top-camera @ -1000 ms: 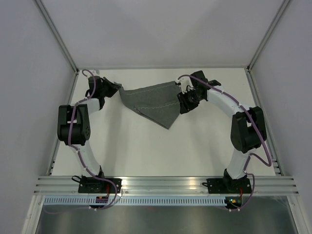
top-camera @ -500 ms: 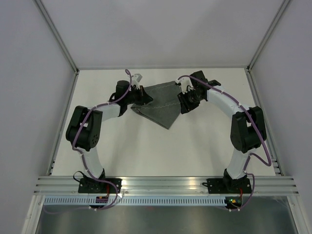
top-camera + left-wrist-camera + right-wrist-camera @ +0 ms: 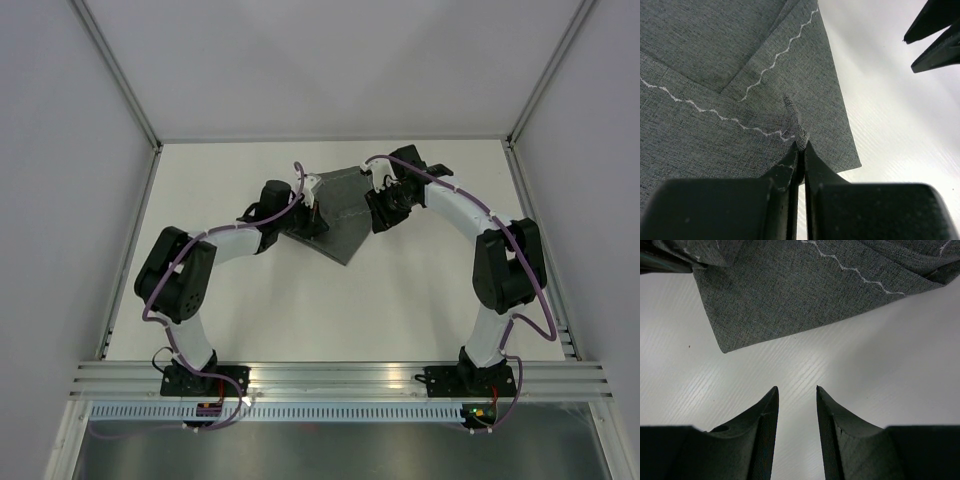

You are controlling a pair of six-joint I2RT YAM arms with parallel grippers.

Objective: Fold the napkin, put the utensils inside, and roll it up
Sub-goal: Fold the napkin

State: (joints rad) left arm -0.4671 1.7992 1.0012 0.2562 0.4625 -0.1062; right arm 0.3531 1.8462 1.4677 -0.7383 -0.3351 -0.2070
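The dark grey napkin [image 3: 345, 228] lies folded on the table at the back middle, its point toward the near side. My left gripper [image 3: 318, 216] is shut on a pinched corner of it, held over the cloth; the wrist view shows the pinch between the tips [image 3: 801, 145] and the pale stitched hem on the napkin [image 3: 715, 60]. My right gripper [image 3: 379, 212] is open and empty just right of the napkin, its tips [image 3: 796, 390] over bare table below the napkin's edge [image 3: 805, 295]. The fork is out of view.
White table [image 3: 400, 290] with grey walls on three sides and a metal rail along the near edge [image 3: 340, 380]. The two grippers are close together over the napkin; the right gripper's fingers [image 3: 935, 35] show in the left wrist view.
My left gripper has carried the napkin's left corner to the right, over the cloth toward the right gripper, so the napkin is narrower. The right arm has not moved.
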